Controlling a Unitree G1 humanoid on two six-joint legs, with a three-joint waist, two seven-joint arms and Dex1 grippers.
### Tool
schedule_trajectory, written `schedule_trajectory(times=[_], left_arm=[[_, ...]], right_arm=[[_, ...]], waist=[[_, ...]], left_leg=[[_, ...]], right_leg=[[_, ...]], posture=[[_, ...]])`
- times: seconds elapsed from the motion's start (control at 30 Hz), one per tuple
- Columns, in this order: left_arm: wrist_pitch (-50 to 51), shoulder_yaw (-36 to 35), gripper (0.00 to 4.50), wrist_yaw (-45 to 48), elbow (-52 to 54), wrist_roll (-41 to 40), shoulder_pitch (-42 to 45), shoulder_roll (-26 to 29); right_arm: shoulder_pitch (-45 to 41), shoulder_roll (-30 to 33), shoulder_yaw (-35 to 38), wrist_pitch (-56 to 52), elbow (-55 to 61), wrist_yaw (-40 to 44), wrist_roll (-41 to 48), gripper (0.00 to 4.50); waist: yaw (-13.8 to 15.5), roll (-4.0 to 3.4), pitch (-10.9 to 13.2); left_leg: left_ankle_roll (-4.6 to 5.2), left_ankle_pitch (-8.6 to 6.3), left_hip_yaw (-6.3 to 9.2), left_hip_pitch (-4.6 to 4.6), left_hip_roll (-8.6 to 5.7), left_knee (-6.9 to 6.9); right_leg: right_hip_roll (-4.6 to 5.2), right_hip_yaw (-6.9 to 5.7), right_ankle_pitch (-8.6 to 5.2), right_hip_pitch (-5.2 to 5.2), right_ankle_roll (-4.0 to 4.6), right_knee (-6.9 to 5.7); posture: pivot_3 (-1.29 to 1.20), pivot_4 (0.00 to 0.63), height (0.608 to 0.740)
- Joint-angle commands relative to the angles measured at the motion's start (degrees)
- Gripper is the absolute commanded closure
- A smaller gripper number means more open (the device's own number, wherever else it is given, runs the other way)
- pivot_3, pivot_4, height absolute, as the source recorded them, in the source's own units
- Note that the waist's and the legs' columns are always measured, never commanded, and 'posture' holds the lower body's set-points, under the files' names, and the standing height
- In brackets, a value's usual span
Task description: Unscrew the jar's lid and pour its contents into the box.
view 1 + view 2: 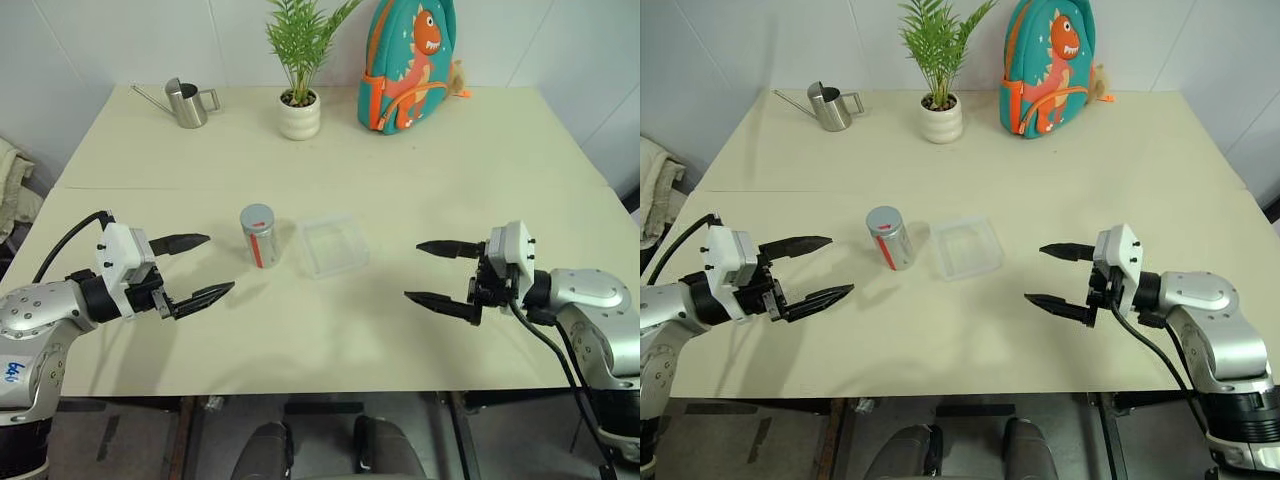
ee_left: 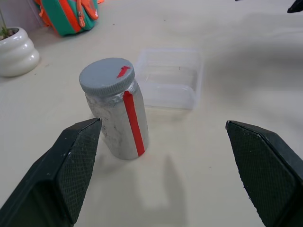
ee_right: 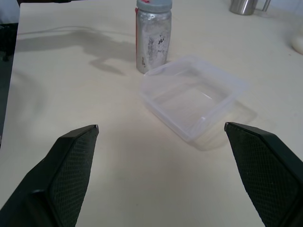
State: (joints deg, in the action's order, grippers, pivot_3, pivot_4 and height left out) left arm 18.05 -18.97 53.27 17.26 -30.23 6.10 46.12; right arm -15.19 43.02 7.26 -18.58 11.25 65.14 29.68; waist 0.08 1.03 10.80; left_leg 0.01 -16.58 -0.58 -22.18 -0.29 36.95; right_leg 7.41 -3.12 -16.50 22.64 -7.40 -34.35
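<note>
The jar stands upright near the table's middle, silvery-walled with a red stripe down its side. Its grey lid sits on top, with a small red mark at the edge. I cannot see the contents through the wall. Just right of the jar lies the box, a clear shallow tray with nothing in it. My left gripper hovers open to the left of the jar, apart from it. My right gripper hovers open well to the right of the box, holding nothing.
At the table's far edge stand a steel watering can, a white plant pot with a green plant, and a teal and orange backpack. A seam crosses the tabletop behind the jar.
</note>
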Motion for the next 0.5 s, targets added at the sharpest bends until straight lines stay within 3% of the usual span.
schedule_trajectory(times=[0.03, 0.3, 0.5], left_arm=[[-1.39, -0.15, 0.04, -0.28, 0.88, 0.41, 0.48, -0.12], [-1.55, -2.49, 0.04, -8.43, 5.76, 3.99, -6.47, -4.10], [0.33, -2.19, 0.04, -26.70, 17.56, 10.56, -16.21, -17.19]], right_arm=[[-0.90, 0.59, 1.05, 0.55, 0.97, -0.34, 0.43, 0.00], [-4.86, -4.11, -2.31, 3.59, -4.05, -1.50, -1.93, 0.00], [-9.80, -10.16, -6.13, 3.93, -4.09, -2.73, -1.74, 0.00]], waist=[[-0.01, 0.00, 0.00], [-0.30, 0.00, 0.00], [-0.20, 0.00, 0.00]], left_leg=[[0.03, -0.06, 0.00, -0.01, 0.02, 0.08], [0.10, -0.19, -0.08, 0.04, 0.08, 0.14], [0.04, -0.23, -0.12, 0.00, 0.12, 0.16]], right_leg=[[0.00, 0.01, 0.00, -0.01, 0.00, -0.01], [0.03, 0.14, 0.01, -0.03, -0.02, 0.00], [0.08, 0.18, 0.04, -0.03, -0.06, -0.04]], posture=[[0.00, 0.150, 0.740], [0.00, 0.150, 0.740], [0.00, 0.150, 0.740]])
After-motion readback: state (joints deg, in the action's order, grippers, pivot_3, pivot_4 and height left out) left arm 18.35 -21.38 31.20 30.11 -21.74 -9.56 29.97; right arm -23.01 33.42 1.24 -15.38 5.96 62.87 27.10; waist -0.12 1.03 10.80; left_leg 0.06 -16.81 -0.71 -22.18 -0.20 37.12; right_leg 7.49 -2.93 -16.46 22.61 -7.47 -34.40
